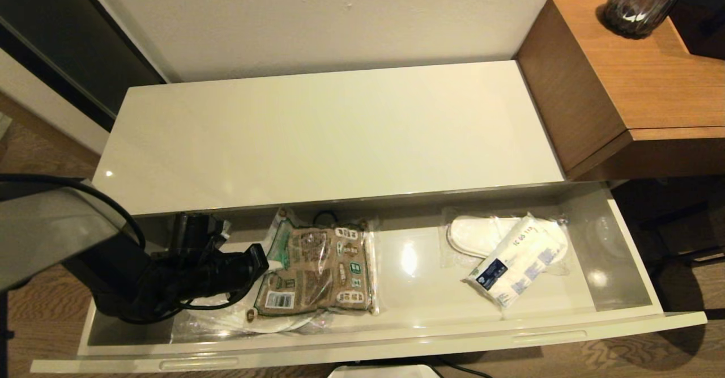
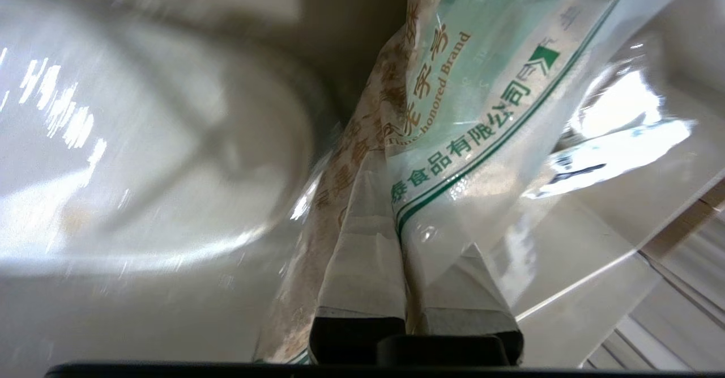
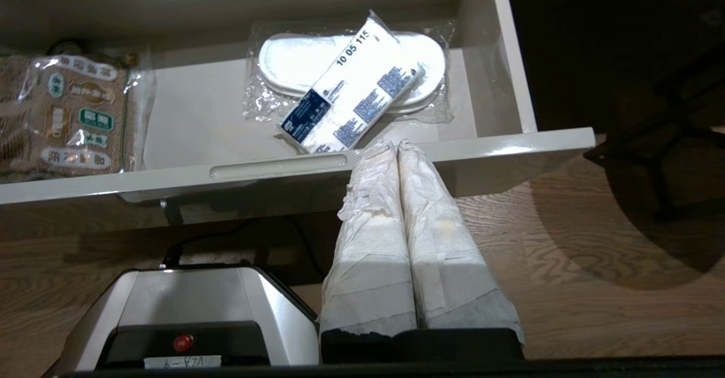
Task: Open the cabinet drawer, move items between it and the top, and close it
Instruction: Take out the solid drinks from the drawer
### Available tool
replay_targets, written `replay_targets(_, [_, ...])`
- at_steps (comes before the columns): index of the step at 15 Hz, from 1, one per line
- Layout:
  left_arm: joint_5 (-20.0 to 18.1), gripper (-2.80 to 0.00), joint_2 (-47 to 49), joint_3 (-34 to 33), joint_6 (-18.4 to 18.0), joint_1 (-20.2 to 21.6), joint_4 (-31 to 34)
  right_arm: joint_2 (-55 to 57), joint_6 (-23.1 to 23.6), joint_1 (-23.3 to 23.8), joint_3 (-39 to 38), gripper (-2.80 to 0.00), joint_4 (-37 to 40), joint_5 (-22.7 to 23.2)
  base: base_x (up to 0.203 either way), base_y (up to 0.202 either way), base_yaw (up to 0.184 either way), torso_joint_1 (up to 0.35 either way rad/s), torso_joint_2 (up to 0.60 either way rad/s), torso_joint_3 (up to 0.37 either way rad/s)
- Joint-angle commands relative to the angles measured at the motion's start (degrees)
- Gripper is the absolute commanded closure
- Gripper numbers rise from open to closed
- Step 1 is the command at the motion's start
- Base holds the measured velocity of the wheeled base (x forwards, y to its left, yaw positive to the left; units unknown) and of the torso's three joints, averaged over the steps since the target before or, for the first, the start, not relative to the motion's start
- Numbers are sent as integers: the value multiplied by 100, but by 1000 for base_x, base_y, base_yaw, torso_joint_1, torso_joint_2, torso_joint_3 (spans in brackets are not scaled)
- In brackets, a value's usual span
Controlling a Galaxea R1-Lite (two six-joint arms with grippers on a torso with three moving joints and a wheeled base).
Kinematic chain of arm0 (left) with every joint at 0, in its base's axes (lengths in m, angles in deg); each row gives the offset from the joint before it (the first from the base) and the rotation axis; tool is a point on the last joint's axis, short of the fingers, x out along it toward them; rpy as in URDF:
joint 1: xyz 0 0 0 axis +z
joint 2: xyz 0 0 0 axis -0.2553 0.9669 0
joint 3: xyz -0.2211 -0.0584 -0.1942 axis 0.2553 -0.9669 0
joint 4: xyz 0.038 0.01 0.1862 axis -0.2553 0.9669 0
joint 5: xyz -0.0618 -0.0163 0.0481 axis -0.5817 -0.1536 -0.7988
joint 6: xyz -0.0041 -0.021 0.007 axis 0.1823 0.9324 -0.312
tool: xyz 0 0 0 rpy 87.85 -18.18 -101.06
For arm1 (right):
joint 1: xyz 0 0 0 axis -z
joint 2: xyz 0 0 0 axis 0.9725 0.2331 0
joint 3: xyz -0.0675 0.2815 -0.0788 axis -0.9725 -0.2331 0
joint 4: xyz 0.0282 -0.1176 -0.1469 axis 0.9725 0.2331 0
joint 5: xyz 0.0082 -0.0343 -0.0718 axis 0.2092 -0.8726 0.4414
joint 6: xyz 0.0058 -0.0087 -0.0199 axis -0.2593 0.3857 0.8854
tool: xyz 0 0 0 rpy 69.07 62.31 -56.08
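Note:
The cabinet drawer [image 1: 396, 341] stands pulled out below the bare cream top [image 1: 340, 134]. The clear bag of brown snacks [image 1: 320, 270] lies in the drawer's left half. My left gripper [image 1: 257, 259] is inside the drawer at the bag's left edge. In the left wrist view that gripper [image 2: 403, 236] is shut on the green-banded edge of the bag [image 2: 481, 83]. The white tissue pack [image 1: 518, 264] rests on wrapped slippers [image 1: 470, 233] in the right half. My right gripper [image 3: 396, 144] is shut and empty, low in front of the drawer's front panel [image 3: 510, 145], out of the head view.
A second wrapped slipper pair [image 1: 272, 321] lies under the snack bag. The taller brown desk [image 1: 640, 66] with a dark vase [image 1: 640, 4] stands at the right. My base [image 3: 187, 310] sits on the wood floor below the drawer, and a dark frame [image 3: 662, 157] stands to the drawer's right.

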Motion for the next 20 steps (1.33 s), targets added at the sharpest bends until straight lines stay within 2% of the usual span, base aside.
replay_targets(1, [73, 0, -71, -311, 50, -17, -35, 0, 2, -3, 0, 0, 2, 0, 0, 0, 0, 0, 0, 0])
replay_targets(7, [800, 0, -497, -605, 58, -163, 15, 0, 2, -3, 0, 0, 2, 0, 0, 0, 0, 0, 0, 0])
replay_targets(11, [1438, 0, -1030, -463, -33, -325, 682, 0, 2, -3, 0, 0, 2, 0, 0, 0, 0, 0, 0, 0])
replay_targets(14, [1569, 0, -1602, -277, -173, -411, 1390, 0, 2, -3, 0, 0, 2, 0, 0, 0, 0, 0, 0, 0])
replay_targets(20, [1624, 0, -2415, 539, -639, -420, 2849, 0, 2, -3, 0, 0, 2, 0, 0, 0, 0, 0, 0, 0])
